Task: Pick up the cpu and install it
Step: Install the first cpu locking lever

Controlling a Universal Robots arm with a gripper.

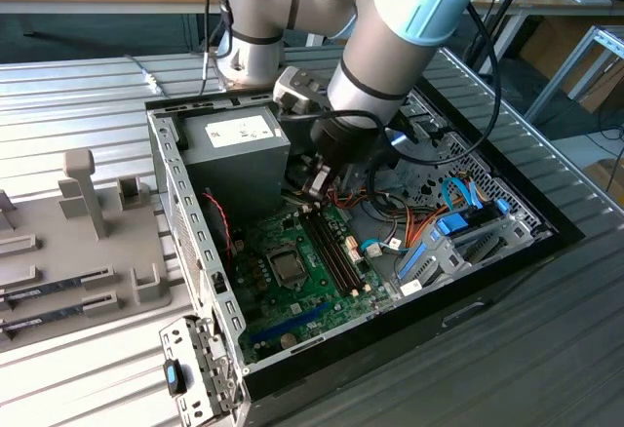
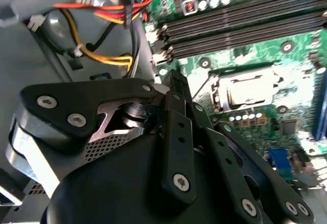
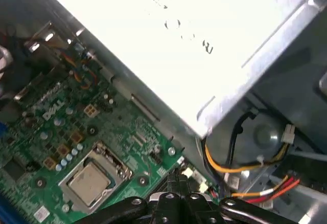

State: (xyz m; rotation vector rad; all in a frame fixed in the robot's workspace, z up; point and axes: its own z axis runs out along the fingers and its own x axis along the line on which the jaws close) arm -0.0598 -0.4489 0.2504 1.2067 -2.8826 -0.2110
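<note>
The cpu (image 3: 89,183) sat in the motherboard (image 1: 302,281) socket while the gripper (image 3: 179,183) hovered nearby, fingers pressed together, holding nothing.

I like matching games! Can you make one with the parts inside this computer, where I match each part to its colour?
Things:
1. cpu
2. motherboard
3. power supply box
4. robot hand

Colours:
A. green
B. black
C. silver-grey square in its socket
D. grey box with a white label

Pairs: 1-C, 2-A, 3-D, 4-B
</note>
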